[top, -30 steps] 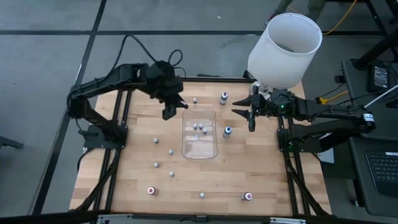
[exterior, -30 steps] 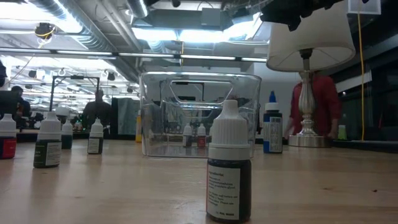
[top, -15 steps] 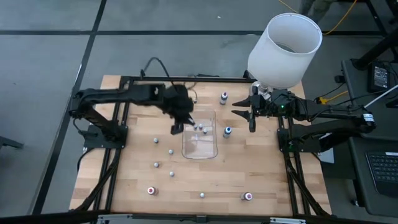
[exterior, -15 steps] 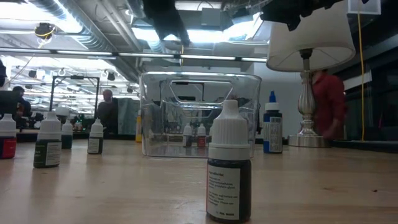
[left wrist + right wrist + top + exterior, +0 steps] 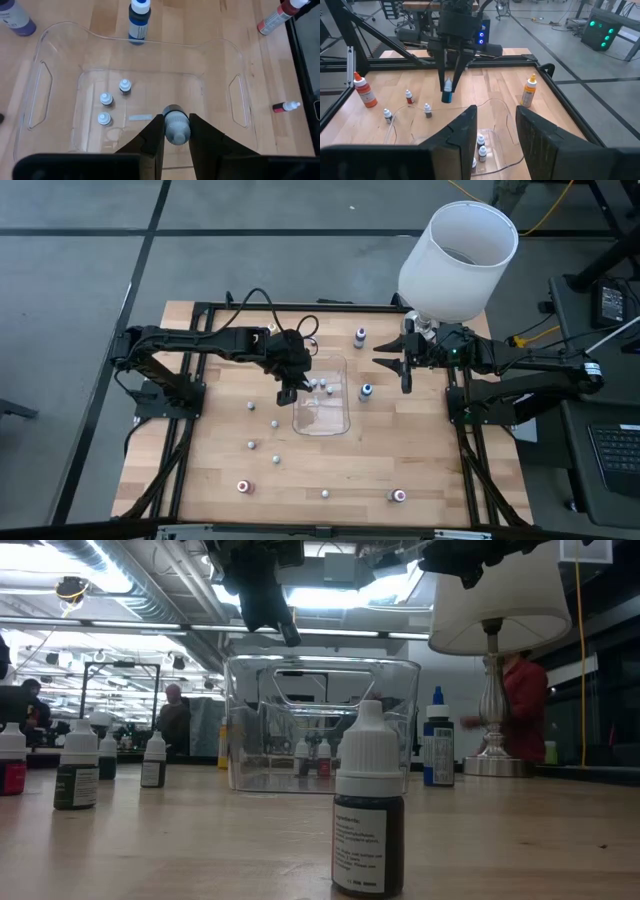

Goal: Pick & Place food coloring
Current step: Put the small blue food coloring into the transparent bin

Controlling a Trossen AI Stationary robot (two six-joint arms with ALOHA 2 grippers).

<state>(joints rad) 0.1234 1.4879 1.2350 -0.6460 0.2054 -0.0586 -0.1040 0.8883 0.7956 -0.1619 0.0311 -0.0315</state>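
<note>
The clear plastic tray lies mid-table with three tiny white-capped bottles standing on its floor. My left gripper hovers over the tray's left part, shut on another small food coloring bottle. The right wrist view shows that bottle between the left gripper's fingers, above the tray. More food coloring bottles stand scattered on the wood. My right gripper waits open near the tray's right side, touching nothing. My left gripper pinches the small bottle by its whitish-grey cap end between the two fingers. The fingers come from above, pointing down. The bottle is lifted clear, upright, with its blue body sticking out below the fingertips over the tray.
A big white lampshade stands at the far right corner, just behind my right arm. A blue bottle stands right of the tray, a purple one beyond it, red-capped ones near the front edge. A person shows in the room behind.
My left gripper has travelled from the far left of the table toward the right and the near edge. It now stands over the tray's left part and has come lower in the low view. My right arm has kept still.
</note>
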